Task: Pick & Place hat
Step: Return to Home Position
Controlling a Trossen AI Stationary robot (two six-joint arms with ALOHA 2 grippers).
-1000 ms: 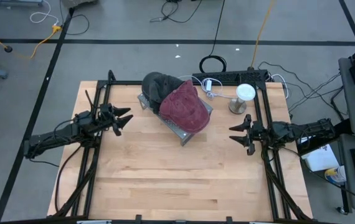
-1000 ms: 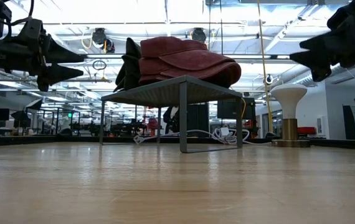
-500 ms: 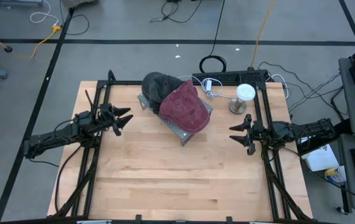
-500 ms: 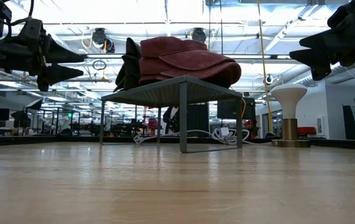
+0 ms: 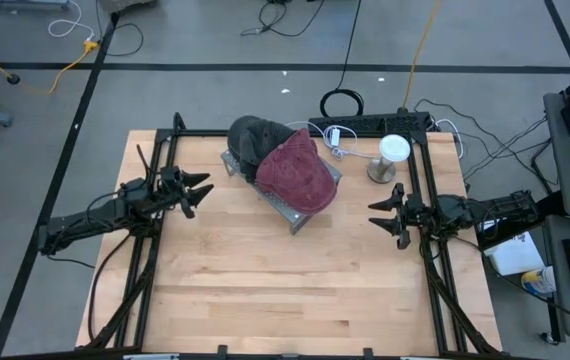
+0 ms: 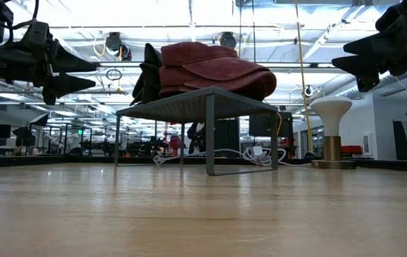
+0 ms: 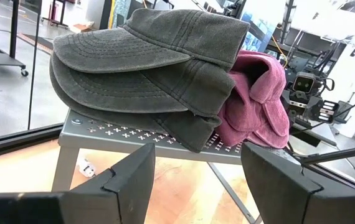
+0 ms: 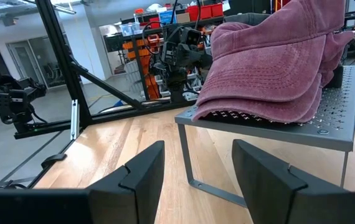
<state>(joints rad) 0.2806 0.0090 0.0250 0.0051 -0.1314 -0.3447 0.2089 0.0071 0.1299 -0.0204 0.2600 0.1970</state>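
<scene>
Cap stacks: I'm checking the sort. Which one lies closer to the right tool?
The red stack, on the shelf end facing the right tool. The dark grey stack sits at the other end, nearer the left tool.

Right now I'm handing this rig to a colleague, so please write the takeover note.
Left gripper: open, empty, above the left side of the table.
Right gripper: open, empty, above its right side.
Red caps lie stacked on the shelf, beside the grey caps.
Done: all caps in view are on the shelf.
Left: no cap lies on the table; only parking the arms, if anything.
</scene>
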